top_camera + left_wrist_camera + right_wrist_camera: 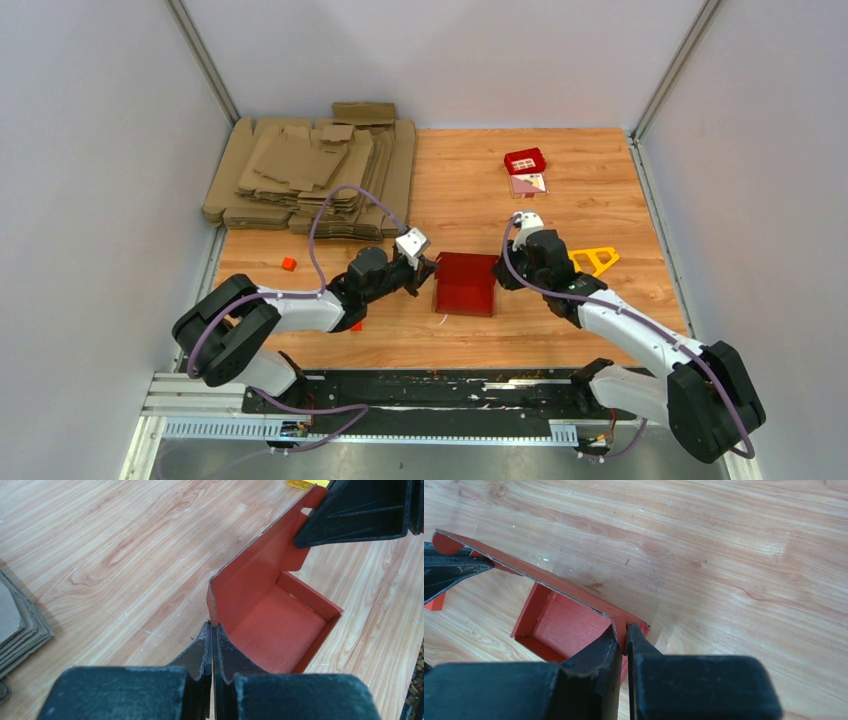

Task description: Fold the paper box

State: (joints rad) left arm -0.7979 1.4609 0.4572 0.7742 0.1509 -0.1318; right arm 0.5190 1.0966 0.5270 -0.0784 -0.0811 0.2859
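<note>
Arm bases sit closest, bolted to a black rail [430, 385] at the near table edge, and both arms reach inward to centre.

- Light wooden table [450, 180]: carries everything.
- Sprawling stack of flat brown cardboard sheets [310, 175]: far left corner.
- Bright red thin-card paper box [466, 284]: mid-table between the two wrists, resting on the wood. It forms a shallow open tray, with one tall flap standing along its far side.
- Left gripper [212, 630]: clenched on the left end of that flap, card edge pinched between the fingers.
- Right gripper [624, 630]: clamped on the flap's opposite end, at the box corner.
- Yellow flat triangular piece [594, 260]: just right of the right wrist.
- Small red tile with white window pattern [525, 160]: far right, well apart from the box.
- Tiny orange cube [288, 264]: left, near the cardboard.
</note>
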